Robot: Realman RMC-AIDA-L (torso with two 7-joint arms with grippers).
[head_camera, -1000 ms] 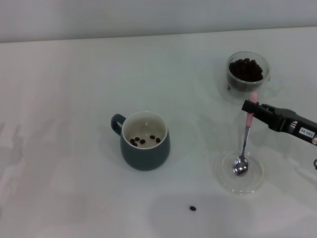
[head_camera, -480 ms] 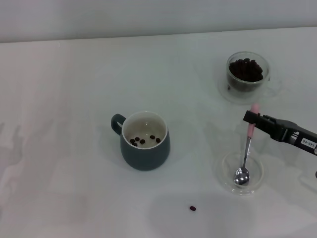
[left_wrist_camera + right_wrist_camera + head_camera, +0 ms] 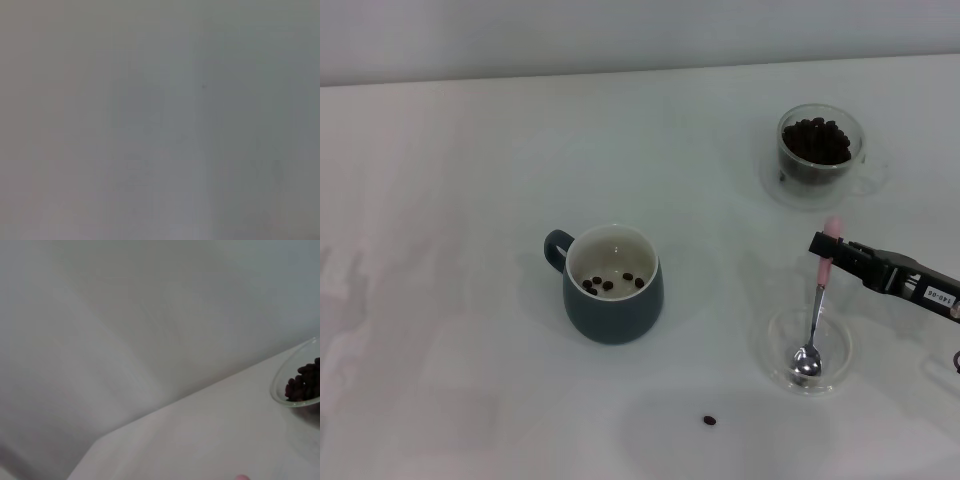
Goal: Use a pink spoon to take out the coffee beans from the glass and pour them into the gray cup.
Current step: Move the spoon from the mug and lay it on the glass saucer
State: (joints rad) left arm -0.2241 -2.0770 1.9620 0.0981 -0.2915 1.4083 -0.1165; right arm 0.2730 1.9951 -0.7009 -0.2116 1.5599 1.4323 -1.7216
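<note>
My right gripper (image 3: 823,246) is shut on the pale pink handle of the pink spoon (image 3: 816,300), which hangs nearly upright with its silver bowl resting in a shallow clear dish (image 3: 807,350). The glass (image 3: 819,146) stands behind it at the back right, filled with coffee beans (image 3: 815,139); its rim and beans also show in the right wrist view (image 3: 300,380). The gray cup (image 3: 613,284) stands at the table's middle with several beans (image 3: 610,282) on its cream bottom. The left gripper is out of view.
One stray bean (image 3: 709,420) lies on the white table near the front, between the cup and the dish. The left wrist view shows only a blank grey surface.
My right gripper has drawn back toward the front and lowered slightly, carrying the spoon so its bowl settles deeper in the dish. Cup, glass and stray bean have not moved.
</note>
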